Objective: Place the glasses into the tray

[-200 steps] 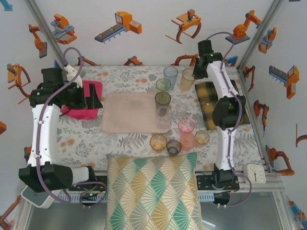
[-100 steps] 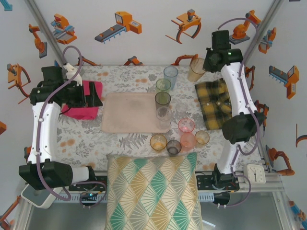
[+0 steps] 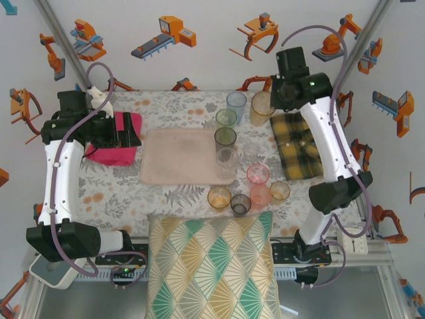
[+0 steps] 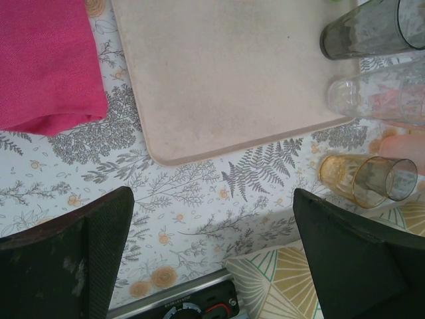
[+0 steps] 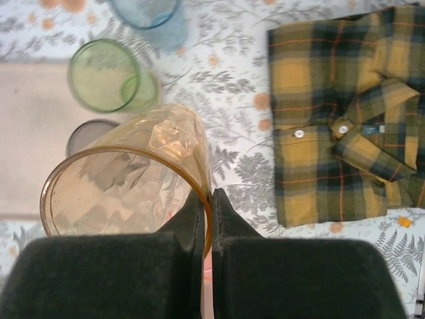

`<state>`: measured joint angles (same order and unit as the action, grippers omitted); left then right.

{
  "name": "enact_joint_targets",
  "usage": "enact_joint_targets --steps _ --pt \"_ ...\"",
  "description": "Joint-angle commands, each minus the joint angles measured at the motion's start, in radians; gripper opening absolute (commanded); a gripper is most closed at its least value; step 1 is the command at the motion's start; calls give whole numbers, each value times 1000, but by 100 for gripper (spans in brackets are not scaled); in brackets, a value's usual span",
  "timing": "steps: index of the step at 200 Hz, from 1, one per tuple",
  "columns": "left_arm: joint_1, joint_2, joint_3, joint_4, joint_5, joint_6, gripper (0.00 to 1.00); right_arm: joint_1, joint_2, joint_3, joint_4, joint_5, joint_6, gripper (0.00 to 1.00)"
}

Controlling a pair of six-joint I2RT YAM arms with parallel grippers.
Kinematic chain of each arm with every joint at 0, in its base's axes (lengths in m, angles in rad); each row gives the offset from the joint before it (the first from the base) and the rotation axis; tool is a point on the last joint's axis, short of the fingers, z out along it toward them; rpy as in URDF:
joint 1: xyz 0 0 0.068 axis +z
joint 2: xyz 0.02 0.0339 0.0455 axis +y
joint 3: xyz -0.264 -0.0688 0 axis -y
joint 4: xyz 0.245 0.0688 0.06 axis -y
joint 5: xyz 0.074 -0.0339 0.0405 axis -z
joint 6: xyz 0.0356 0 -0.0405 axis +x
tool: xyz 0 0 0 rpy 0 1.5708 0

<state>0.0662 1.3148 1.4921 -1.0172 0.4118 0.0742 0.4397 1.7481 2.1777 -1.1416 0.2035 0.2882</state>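
My right gripper [image 5: 211, 199] is shut on the rim of a tall amber glass [image 5: 133, 179], one finger inside and one outside. It holds the glass [image 3: 261, 106] tilted in the air at the back of the table, next to the blue glass [image 3: 236, 102] and the green glass [image 3: 226, 118]. The pale pink-beige tray [image 3: 182, 156] lies in the middle of the table. A tall grey glass [image 3: 225, 138] and a clear glass [image 3: 226, 158] stand at its right edge. Several more glasses cluster at the front right [image 3: 257, 175]. My left gripper [image 4: 212, 246] hangs open and holds nothing, left of the tray's far corner.
A bright pink folded cloth [image 3: 116, 143] lies left of the tray, under my left arm. A yellow plaid shirt [image 3: 299, 143] lies at the right. A patterned cushion [image 3: 212, 266] covers the near edge. Short amber [image 4: 352, 179] and grey [image 4: 398, 179] glasses stand in front of the tray.
My right arm has lifted the amber glass off the table, swung it toward the back wall, then brought it left and down a little. The left arm has not moved.
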Motion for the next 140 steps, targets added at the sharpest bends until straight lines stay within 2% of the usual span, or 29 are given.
enact_joint_targets --steps 1,70,108,140 --pt "0 8 30 7 -2 -16 97 78 -57 51 -20 35 10 0" --pt "1 3 28 7 -4 -23 97 333 -27 77 -23 78 37 0" --pt "4 -4 27 7 -4 -27 97 416 3 20 21 75 62 0" --pt "44 -21 21 11 12 -42 97 453 13 -82 101 56 87 0"
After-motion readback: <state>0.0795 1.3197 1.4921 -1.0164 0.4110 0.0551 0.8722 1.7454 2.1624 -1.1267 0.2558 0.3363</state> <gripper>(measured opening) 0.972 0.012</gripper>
